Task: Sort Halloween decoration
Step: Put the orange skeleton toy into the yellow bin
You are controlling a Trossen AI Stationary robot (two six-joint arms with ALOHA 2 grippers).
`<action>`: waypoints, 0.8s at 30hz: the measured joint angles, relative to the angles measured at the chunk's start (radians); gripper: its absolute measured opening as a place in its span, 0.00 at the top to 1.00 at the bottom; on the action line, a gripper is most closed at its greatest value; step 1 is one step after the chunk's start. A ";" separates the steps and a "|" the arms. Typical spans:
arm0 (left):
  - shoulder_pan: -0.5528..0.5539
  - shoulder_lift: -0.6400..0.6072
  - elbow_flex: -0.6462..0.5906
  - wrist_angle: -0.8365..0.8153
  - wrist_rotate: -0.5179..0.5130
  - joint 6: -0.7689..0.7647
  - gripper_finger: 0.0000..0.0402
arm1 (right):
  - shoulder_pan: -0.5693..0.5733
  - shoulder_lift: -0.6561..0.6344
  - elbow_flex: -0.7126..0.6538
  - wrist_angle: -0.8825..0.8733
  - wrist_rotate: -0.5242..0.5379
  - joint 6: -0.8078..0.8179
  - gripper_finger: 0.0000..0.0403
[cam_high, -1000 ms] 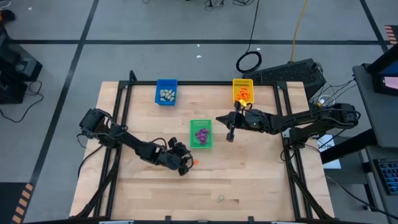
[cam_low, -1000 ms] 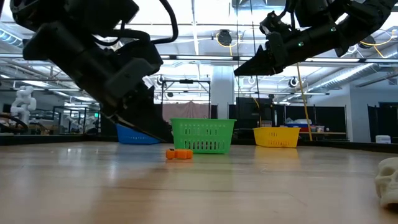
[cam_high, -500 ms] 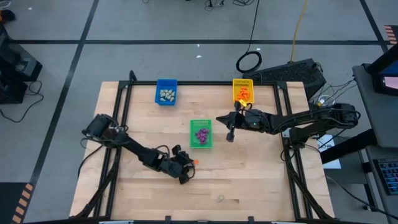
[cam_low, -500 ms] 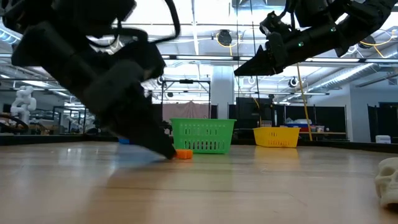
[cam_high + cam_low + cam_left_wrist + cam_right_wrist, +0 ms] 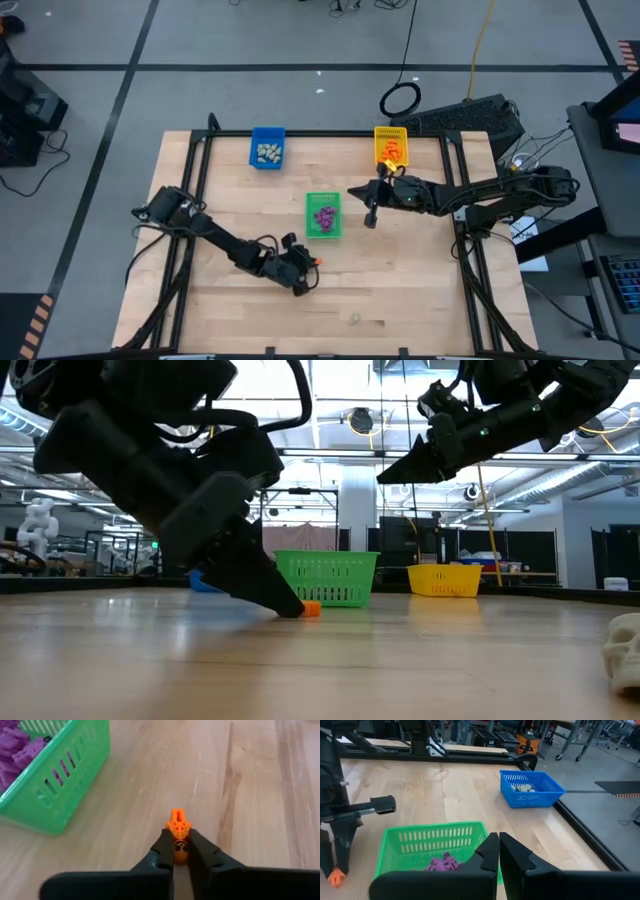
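1. Change since a second ago: my left jaws (image 5: 308,270) stood wide and clear of the orange trinket (image 5: 179,832); they have since moved across and down to the table (image 5: 420,300) and drawn in around it. My right arm has not moved.
2. Left jaws, state: clamped on the orange trinket, one dark finger (image 5: 161,851) on each side of it, the piece's front end poking out past the tips.
3. Left jaws, place: down at the table surface, near the green tray (image 5: 323,215), on its front side.
4. Left arm, pose: stretched low from the table's left edge, sloping down to the wood; in the low view the tips (image 5: 290,607) meet the table just beside the trinket (image 5: 312,609).
5. Right jaws (image 5: 370,219), state: pressed together, holding nothing.
6. Right arm, pose: reaching in from the right edge, held well above the table, just to the right of the green tray.
7. Sorted stock: purple trinkets (image 5: 324,215) in the green tray; pale trinkets (image 5: 268,153) in the blue tray (image 5: 267,135); orange trinkets (image 5: 393,153) in the yellow tray (image 5: 390,133).
8. Loose stock: one pale trinket (image 5: 354,319) on the bare wood near the table's front edge, well apart from both arms.
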 joint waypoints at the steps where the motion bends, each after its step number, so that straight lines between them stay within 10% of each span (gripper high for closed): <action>1: -0.001 -0.005 0.000 -0.002 0.006 0.010 0.96 | 0.000 0.000 0.000 -0.001 0.000 0.004 1.00; 24: 0.132 -0.449 -0.003 -0.090 0.359 0.106 0.97 | 0.191 0.000 0.066 -0.009 -0.158 -0.200 1.00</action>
